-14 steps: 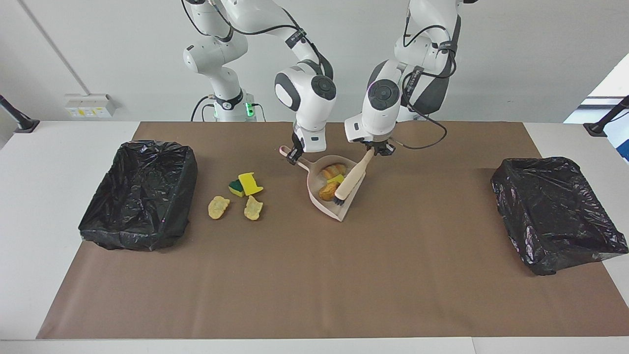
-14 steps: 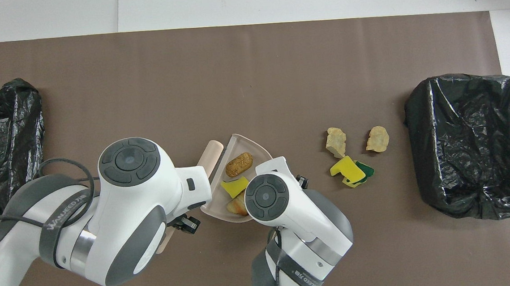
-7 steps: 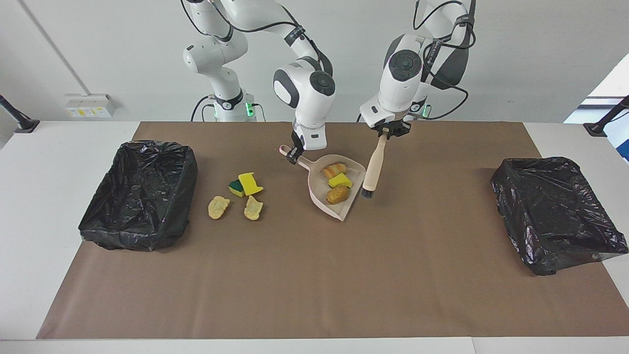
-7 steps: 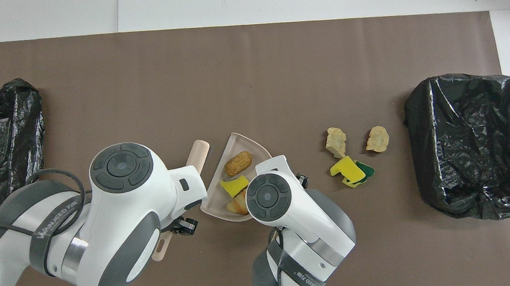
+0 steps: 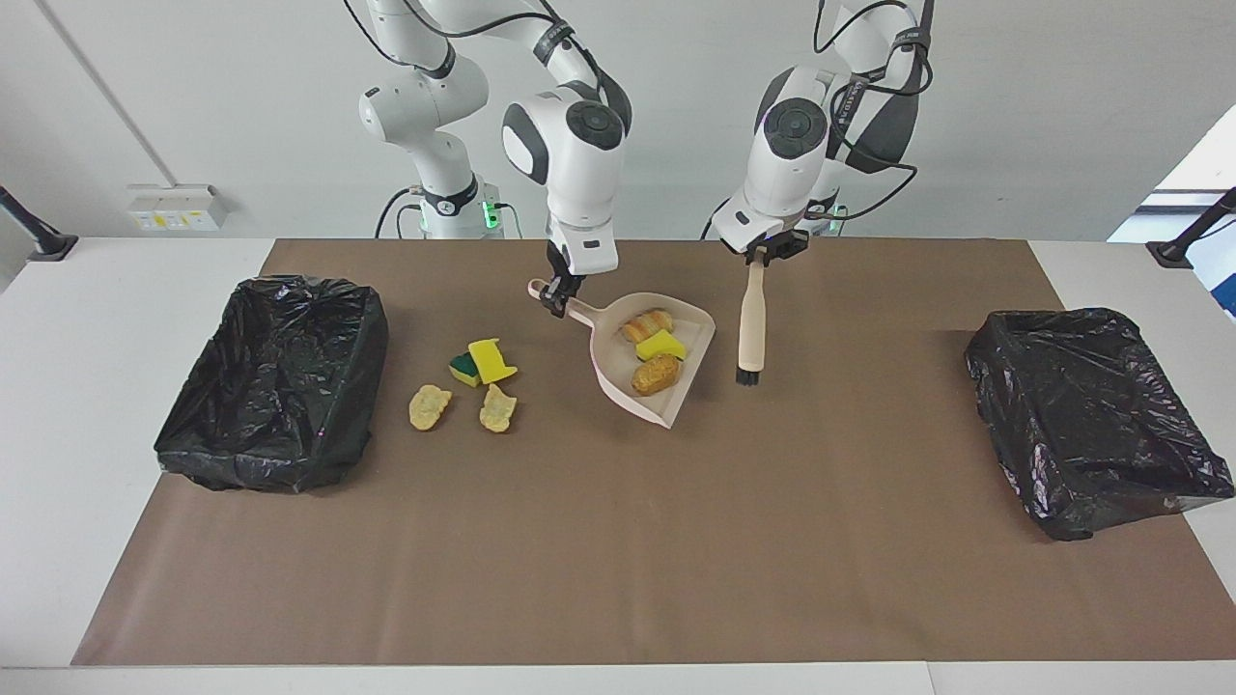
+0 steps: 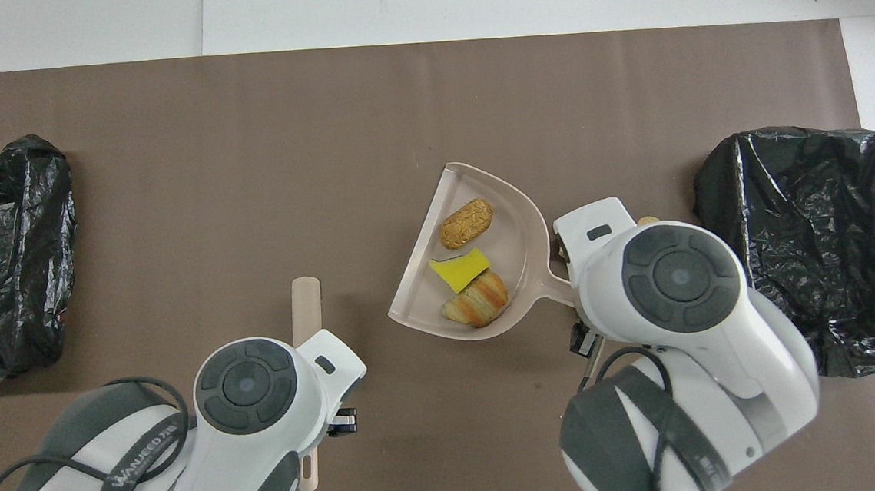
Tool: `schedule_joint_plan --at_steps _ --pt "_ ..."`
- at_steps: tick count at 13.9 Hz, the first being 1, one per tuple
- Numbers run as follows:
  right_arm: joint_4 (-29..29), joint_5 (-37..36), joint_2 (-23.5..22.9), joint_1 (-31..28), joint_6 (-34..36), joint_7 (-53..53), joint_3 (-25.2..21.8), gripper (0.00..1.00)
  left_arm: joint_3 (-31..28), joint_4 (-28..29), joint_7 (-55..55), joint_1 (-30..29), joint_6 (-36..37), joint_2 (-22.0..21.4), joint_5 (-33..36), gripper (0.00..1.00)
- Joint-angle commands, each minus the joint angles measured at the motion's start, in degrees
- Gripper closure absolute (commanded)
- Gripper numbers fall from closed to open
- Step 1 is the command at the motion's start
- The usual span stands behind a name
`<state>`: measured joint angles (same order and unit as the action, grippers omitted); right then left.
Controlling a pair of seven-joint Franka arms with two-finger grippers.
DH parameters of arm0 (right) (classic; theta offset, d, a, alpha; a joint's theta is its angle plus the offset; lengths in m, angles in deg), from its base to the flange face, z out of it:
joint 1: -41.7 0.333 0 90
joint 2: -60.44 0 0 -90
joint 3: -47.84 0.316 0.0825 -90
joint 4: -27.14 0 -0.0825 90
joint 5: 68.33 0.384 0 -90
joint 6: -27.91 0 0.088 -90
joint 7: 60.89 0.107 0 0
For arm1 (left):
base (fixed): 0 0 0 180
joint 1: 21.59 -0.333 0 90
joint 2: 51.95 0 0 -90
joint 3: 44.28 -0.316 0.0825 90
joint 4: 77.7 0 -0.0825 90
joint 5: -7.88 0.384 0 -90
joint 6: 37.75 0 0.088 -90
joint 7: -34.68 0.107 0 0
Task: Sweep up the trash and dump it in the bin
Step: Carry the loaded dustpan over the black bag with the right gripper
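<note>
Dustpan (image 5: 666, 372) lifted in right tool's (image 5: 553, 294) grip, three scraps aboard; brush (image 5: 749, 323) clamped by left tool (image 5: 770, 253)

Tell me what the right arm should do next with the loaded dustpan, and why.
Probably carry the dustpan to the bin at its end: the right gripper grips its handle, and three scraps already lie inside.

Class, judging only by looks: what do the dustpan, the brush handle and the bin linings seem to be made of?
Dustpan: probably moulded plastic, smooth matte beige. Brush handle: looks like pale unvarnished wood, though plastic is possible. Bin linings: thin black plastic film, crinkled and glossy.
</note>
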<state>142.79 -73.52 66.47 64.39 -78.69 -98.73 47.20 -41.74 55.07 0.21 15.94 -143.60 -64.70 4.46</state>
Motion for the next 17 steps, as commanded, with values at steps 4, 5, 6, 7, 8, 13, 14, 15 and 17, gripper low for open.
schedule_joint_plan --at_steps 4,5,6,7,8,13,14,15,17 --pt "-8.2 5.3 0.8 -21.4 9.6 -25.1 0.1 1.00 -0.5 6.4 -14.5 13.7 -9.5 -1.4 -7.6 1.00" --pt "-8.2 5.3 0.8 -24.6 9.8 -28.0 0.1 1.00 -0.5 7.1 -17.1 16.1 -11.2 -1.3 -8.0 1.00" --pt "-8.2 5.3 0.8 -27.9 10.1 -30.3 0.1 1.00 -0.5 8.1 -19.1 18.6 -13.2 -1.2 -8.3 1.00" --pt "-8.7 5.3 0.8 -30.9 10.7 -32.1 0.1 1.00 -0.5 9.1 -21.0 20.9 -15.5 -0.7 -9.0 1.00" --pt "-9.4 5.1 0.5 -33.7 11.8 -33.9 -0.1 1.00 -0.5 10.0 -21.8 22.6 -17.2 -0.5 -9.4 1.00" --pt "-15.5 -4.5 -3.3 -40.9 11.8 -42.9 -1.0 1.00 -0.6 10.6 -20.6 24.3 -17.6 1.1 -9.4 1.00" --pt "-16.8 -5.2 -5.0 -42.0 11.5 -45.7 -1.6 1.00 -0.6 10.8 -20.3 24.2 -17.5 1.1 -9.4 1.00" --pt "-17.9 -6.1 -6.8 -43.5 10.0 -48.9 -2.3 1.00 -0.6 10.8 -19.4 24.2 -17.5 1.2 -9.4 1.00" --pt "-18.3 -10.0 -7.8 -45.3 4.1 -53.3 -2.4 1.00 -0.6 10.6 -16.9 23.6 -17.3 1.5 -9.5 1.00"
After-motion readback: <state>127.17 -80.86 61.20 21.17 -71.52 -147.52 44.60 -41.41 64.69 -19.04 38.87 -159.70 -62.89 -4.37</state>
